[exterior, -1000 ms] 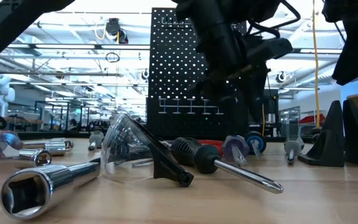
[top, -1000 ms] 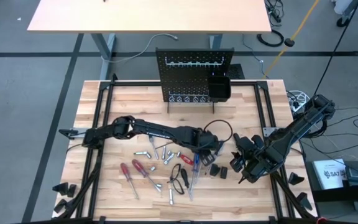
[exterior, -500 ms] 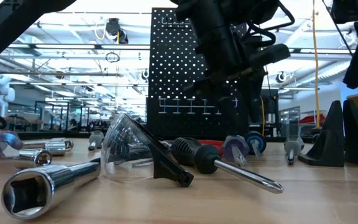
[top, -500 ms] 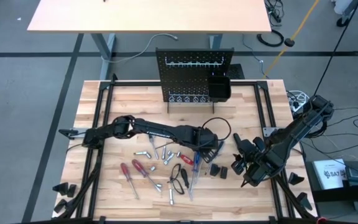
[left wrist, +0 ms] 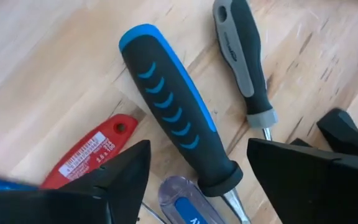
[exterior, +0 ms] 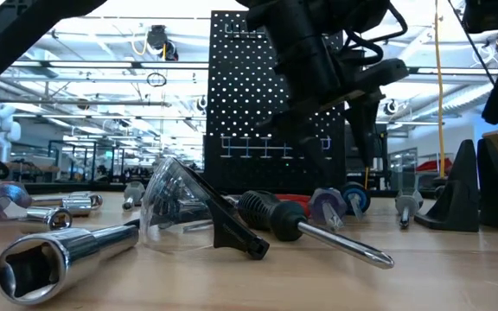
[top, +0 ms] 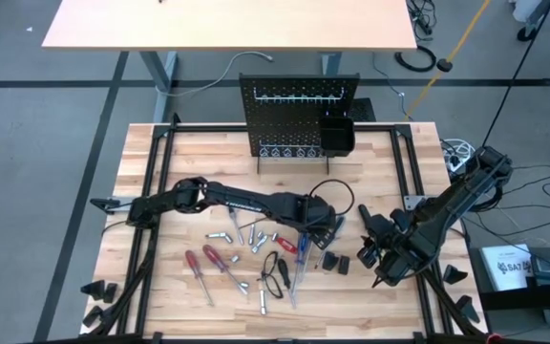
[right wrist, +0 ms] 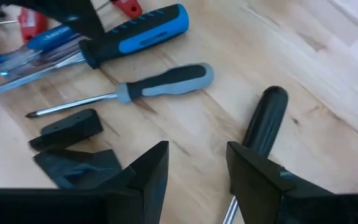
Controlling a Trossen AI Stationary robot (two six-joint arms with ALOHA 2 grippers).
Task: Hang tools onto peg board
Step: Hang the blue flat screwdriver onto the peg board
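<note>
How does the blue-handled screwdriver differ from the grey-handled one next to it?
The blue screwdriver has a thick handle, black with bright blue grip and chevron marks; the grey screwdriver has a slimmer handle, black with grey, and a hole in its butt end. The blue one lies between the open fingers of the left end effector; the grey one lies to one side. Both lie flat on the table, almost parallel.

The table [top: 189,143] is pale wood, smooth, with grain lines. The peg board [top: 299,105] is black metal full of little holes. The socket [exterior: 50,259] is shiny silver metal, like a mirror. The safety glasses [exterior: 175,203] are clear, glossy plastic. The big screwdriver [left wrist: 176,124] has a blue and black handle that looks matt and rubbery. The grey-handled screwdriver [right wrist: 160,81] has a shiny metal shaft.
</note>
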